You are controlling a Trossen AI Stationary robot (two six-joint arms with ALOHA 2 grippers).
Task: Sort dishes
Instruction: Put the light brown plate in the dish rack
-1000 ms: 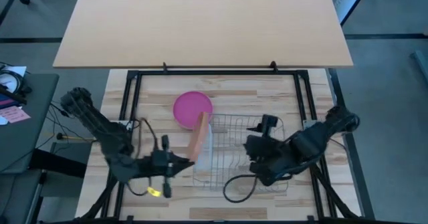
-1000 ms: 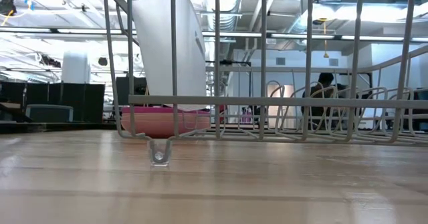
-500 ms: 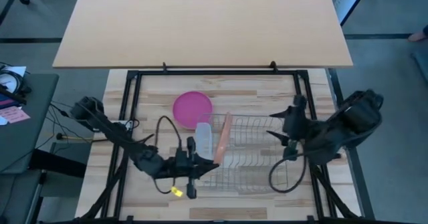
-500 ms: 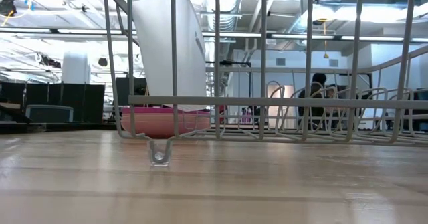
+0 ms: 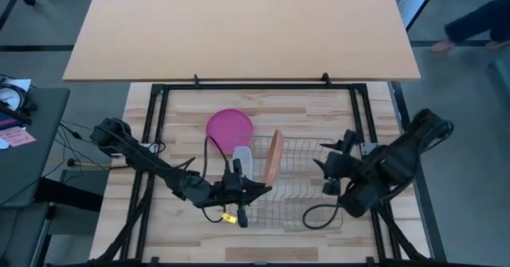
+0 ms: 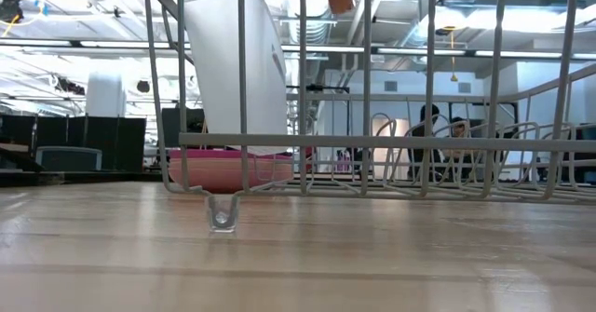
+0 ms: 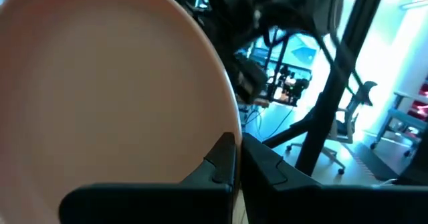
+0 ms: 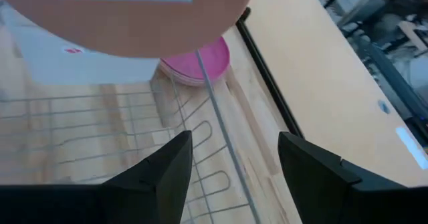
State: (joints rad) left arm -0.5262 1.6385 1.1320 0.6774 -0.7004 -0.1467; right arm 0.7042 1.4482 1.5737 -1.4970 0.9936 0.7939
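The left gripper (image 5: pixel 256 190) pinches the lower rim of the orange-tan plate (image 5: pixel 272 157), holding it on edge over the left end of the wire rack (image 5: pixel 307 183). The right gripper (image 5: pixel 328 174) hovers above the rack's right part, fingers spread and empty. Just beside the plate stands the white tray (image 5: pixel 242 163). Farther back, the magenta plate (image 5: pixel 229 128) lies flat on the table (image 5: pixel 319 111).

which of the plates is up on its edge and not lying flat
The orange-tan plate, held on edge over the wire rack by the shut left gripper. The magenta pink plate lies flat on the table beyond the rack.
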